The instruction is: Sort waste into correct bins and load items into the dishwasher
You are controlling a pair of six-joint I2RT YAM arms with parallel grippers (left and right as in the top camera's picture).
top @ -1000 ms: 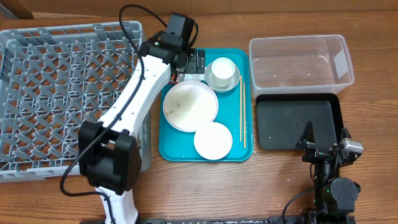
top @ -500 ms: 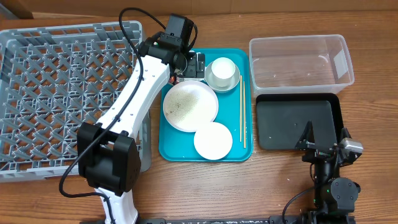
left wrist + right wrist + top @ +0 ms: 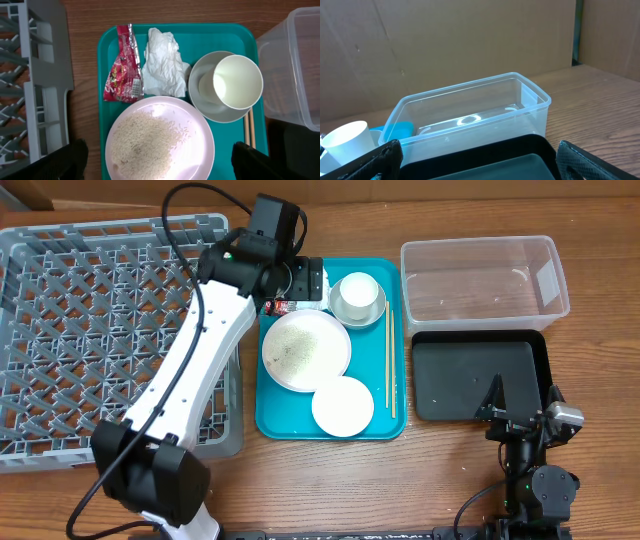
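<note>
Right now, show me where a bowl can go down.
Free: the rack floor, the tub, and the black tray beside it. Crowded: the teal tray, filled by large plate, small plate, bowl, wrapper and tissue.

The left arm is a long white shell running up the left-centre of the overhead frame. It has a chunky black joint housing at the lower end and a black wrist block at the top. A thin black cable trails along it. The right arm, at lower right, is all black with a small silver piece. In both wrist views the jaws are matte black shapes in the lower corners.
</note>
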